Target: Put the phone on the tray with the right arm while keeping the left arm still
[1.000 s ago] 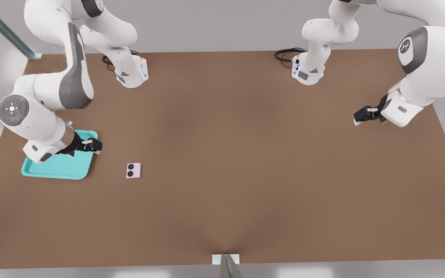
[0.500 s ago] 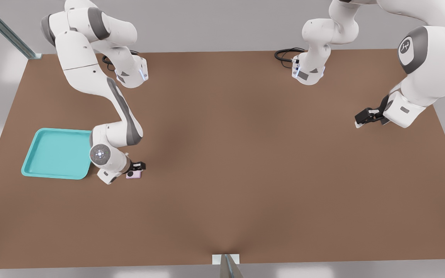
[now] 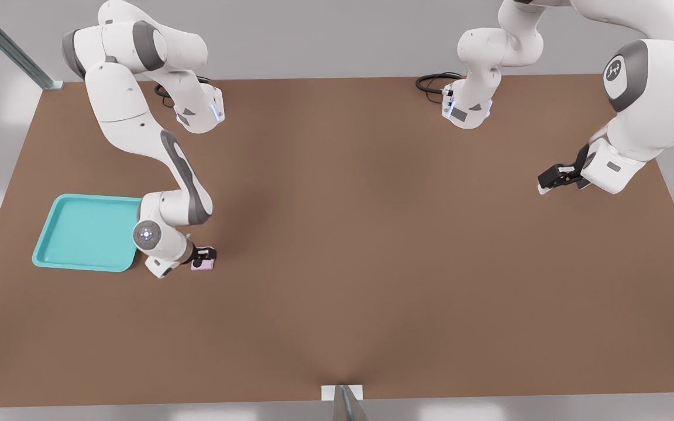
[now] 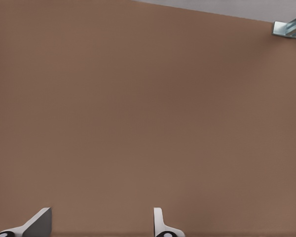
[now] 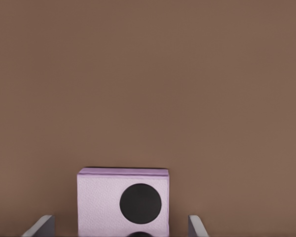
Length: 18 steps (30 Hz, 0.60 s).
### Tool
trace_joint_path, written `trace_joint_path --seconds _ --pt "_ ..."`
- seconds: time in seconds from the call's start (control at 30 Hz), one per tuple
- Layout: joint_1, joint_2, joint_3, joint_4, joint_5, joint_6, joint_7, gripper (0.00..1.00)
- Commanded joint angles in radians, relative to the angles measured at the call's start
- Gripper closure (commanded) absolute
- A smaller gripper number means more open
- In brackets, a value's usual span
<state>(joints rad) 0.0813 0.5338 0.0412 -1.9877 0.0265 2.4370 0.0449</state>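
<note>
The right arm's gripper sits low over the pink phone, fingers spread wide with gaps on both sides, the phone lying on the brown table beside the turquoise tray.

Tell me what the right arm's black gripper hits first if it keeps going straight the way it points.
Likely the small pale pink-lilac phone: the gripper hangs above it, open fingers astride, brown table beneath.

On the table, the phone lies just off the tray toward the front view's right. The gripper sits over the phone, fingers apart either side.
</note>
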Motion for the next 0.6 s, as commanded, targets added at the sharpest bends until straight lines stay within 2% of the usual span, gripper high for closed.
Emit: trace_joint_path --seconds 0.0,0.47,0.53,0.57 --pt "0.000 0.000 0.000 -0.003 0.007 0.016 -0.129 0.00" --pt "-0.002 0.040 -0.001 -0.008 0.007 0.019 -0.120 0.01" --pt "-0.002 0.041 -0.001 -0.008 0.007 0.019 -0.120 0.22" --pt "-0.002 0.041 -0.001 -0.006 0.007 0.019 -0.120 0.25"
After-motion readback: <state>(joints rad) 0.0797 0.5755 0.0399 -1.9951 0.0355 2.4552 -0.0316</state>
